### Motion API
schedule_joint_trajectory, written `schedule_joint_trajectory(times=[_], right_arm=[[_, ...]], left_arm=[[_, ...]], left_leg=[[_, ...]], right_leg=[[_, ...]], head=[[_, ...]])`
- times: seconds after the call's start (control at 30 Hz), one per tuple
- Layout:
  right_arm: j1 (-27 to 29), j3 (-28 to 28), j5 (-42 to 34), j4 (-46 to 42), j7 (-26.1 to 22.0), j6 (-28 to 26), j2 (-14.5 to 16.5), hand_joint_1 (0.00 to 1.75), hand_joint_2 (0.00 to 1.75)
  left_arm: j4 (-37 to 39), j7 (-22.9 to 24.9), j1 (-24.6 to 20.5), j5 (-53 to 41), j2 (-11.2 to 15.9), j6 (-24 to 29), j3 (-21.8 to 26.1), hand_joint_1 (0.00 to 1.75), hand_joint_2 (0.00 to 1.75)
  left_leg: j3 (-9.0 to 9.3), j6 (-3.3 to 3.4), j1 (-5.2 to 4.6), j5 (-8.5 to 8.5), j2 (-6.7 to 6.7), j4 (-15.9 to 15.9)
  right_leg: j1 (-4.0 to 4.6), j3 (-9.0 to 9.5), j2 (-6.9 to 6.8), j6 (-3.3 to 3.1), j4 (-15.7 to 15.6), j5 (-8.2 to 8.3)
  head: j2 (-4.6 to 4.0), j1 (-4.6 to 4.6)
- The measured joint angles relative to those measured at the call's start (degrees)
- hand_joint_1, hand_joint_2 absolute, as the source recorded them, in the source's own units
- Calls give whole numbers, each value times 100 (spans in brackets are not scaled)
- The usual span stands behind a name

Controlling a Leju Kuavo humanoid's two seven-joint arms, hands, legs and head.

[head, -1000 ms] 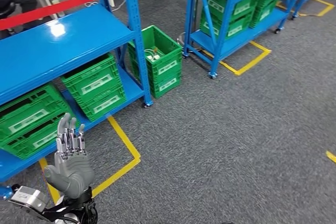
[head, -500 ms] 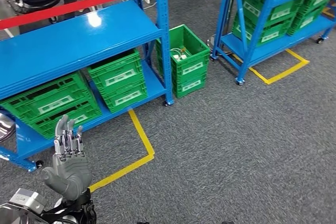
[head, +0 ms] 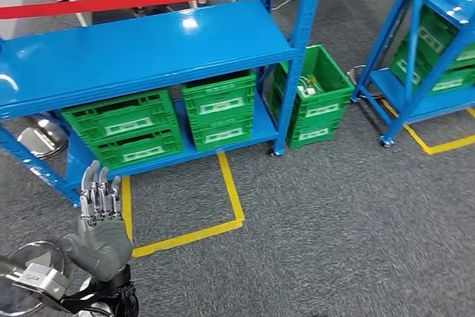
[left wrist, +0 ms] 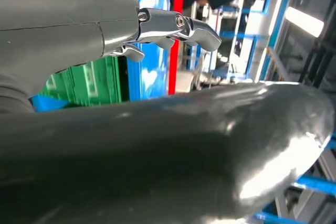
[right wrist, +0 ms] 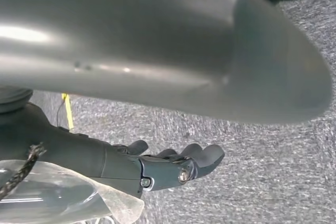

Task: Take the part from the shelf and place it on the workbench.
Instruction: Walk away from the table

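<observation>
Left hand [head: 99,229] is raised upright, fingers pointing up, holding nothing. Right hand [right wrist: 158,167] is flat and extended; whether it holds anything, can't tell. Blue shelf [head: 140,50] with green crates [head: 218,109] ahead.

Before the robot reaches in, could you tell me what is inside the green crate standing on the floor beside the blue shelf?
The green crate is open-topped, and small white and pale items lie in it near the rim. They are too small to identify, and the crate's walls hide its lower part.
</observation>
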Motion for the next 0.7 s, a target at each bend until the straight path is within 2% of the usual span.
schedule_joint_trajectory(times=[0.03, 0.07, 0.1, 0.13, 0.17, 0.23, 0.27, 0.3, 0.37, 0.4, 0.43, 0.47, 0.5, 0.53, 0.6, 0.63, 0.7], right_arm=[[2, 0, -1, 0, -1, -1, -2, 0, 0], [1, 0, 0, 1, -2, 0, -4, 0, 0], [0, 0, 0, 1, -2, 1, -6, 0, 0], [0, 0, 0, 2, -1, 1, -7, 0, 0], [-1, 0, -1, 2, 1, 1, -7, 0, 0], [-3, -1, -1, 2, 2, 0, -5, 0, 0], [-5, -2, 0, 2, 0, 0, -4, 0, 0], [-5, -2, 1, 2, -3, 0, -2, 0, 0], [7, -1, -1, 2, -4, 0, -2, 0, 0], [17, -1, -2, 2, -3, -1, -3, 0, 0], [23, -2, -3, 2, -3, -4, -5, 0, 0], [20, -2, -5, 2, -3, -10, -7, 0, 0], [11, -2, -7, 2, -2, -19, -8, 0, 0], [-2, -3, -13, 2, 5, -30, -7, 0, 0], [-27, -8, -32, 2, 39, -53, 5, 0, 0], [-34, -13, -41, 2, 60, -63, 11, 0, 0], [-42, -19, -47, 2, 102, -81, 16, 0, 0]], left_arm=[[0, 0, 1, 0, -1, 0, 0, 0, 0], [0, 1, -1, 1, -2, 0, 0, 0, 0], [0, 2, -2, 1, -4, -1, -1, 0, 0], [0, 3, -2, 1, -6, -1, -1, 0, 0], [0, 4, -1, 1, -7, -1, -1, 0, 0], [0, 5, 7, 0, -4, -1, 0, 0, 0], [0, 4, 6, 0, -2, 0, 0, 0, 0], [0, 4, 1, 0, 1, 0, 0, 0, 0], [0, 3, -8, 0, 4, 0, 0, 0, 0], [0, 4, -7, 0, 7, 0, 1, 0, 0], [0, 4, -1, 1, 11, 0, 1, 0, 0], [0, 4, 4, 1, 15, 1, 2, 0, 0], [0, 4, 8, 1, 19, 3, 2, 0, 0], [0, 4, 10, 1, 20, 8, 2, 0, 0], [0, 7, 11, 3, 21, 25, 3, 0, 0], [0, 11, 12, 5, 21, 33, 4, 0, 0], [0, 26, 20, 8, 22, 50, 9, 0, 0]], left_leg=[[12, -28, 9, -19, -81, 14], [10, -62, 9, -43, -156, 41], [-4, -96, 9, -59, -222, 68], [-26, -127, 11, -67, -280, 88], [-46, -157, 16, -61, -340, 95], [-67, -204, 37, -60, -407, 100], [-94, -233, 35, -103, -318, 163], [-178, -260, 29, -209, -161, 346], [-514, -312, 27, -539, 200, 1038], [-709, -328, 36, -683, 283, 1418], [-834, -331, 43, -728, 317, 1652], [-852, -324, 46, -658, 330, 1676], [-756, -301, 43, -490, 336, 1476], [-571, -257, 31, -263, 347, 1108], [-223, -141, -17, -10, 405, 421], [-135, -96, -42, 12, 431, 230], [-104, -61, -68, -30, 433, 113]], right_leg=[[-20, 135, 91, 7, -383, 245], [-43, 278, 233, 11, -745, 405], [-62, 398, 355, -3, -1005, 496], [-72, 465, 443, -25, -1134, 508], [-64, 496, 454, -61, -1159, 483], [-60, 529, 326, -139, -1171, 495], [-62, 547, 259, -176, -1179, 493], [-67, 568, 179, -210, -1189, 486], [-48, 601, 6, -262, -1193, 451], [-36, 613, -84, -277, -1192, 433], [-26, 626, -156, -283, -1192, 416], [-18, 641, -213, -284, -1192, 401], [-9, 661, -251, -281, -1192, 387], [-3, 682, -277, -278, -1193, 374], [7, 698, -308, -254, -1195, 353], [6, 691, -319, -229, -1197, 350], [5, 692, -343, -161, -1221, 353]], head=[[0, 1], [0, 7], [0, 6], [0, 8], [0, 8], [0, 8], [0, -10], [0, -33], [0, -79], [0, -85], [0, -83], [0, -84], [0, -84], [0, -83], [0, -85], [0, -90], [0, -109]])
